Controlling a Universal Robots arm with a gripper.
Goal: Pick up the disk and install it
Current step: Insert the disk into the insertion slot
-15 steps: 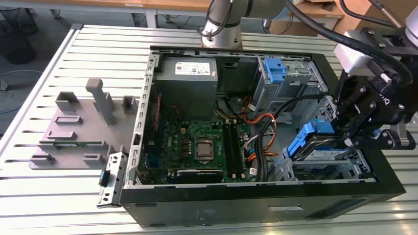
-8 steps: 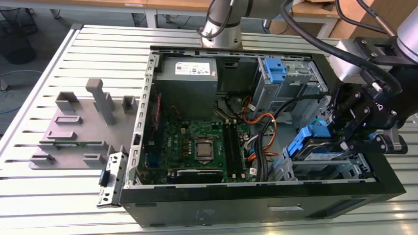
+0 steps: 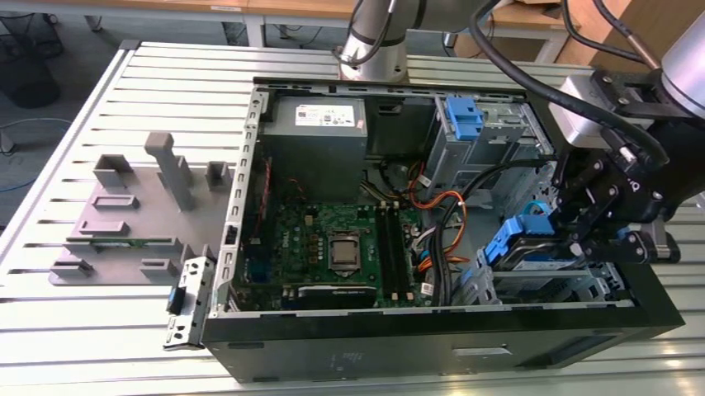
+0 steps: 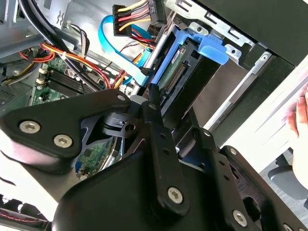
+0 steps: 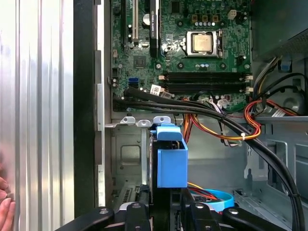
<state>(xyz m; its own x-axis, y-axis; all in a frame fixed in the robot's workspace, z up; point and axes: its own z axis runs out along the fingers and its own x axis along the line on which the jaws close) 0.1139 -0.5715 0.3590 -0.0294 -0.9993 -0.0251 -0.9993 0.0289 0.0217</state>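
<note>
Clamping the disk (image 5: 172, 159), seemingly, pincer (image 5: 166, 204) closed on it, blue plastic rails, dark connector edge

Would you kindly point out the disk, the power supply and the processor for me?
disk (image 5: 172, 161), first wrist view, blue rail.
power supply (image 3: 314, 148), exterior view, grey face.
processor (image 5: 201, 42), first wrist view, metal lid.
</note>
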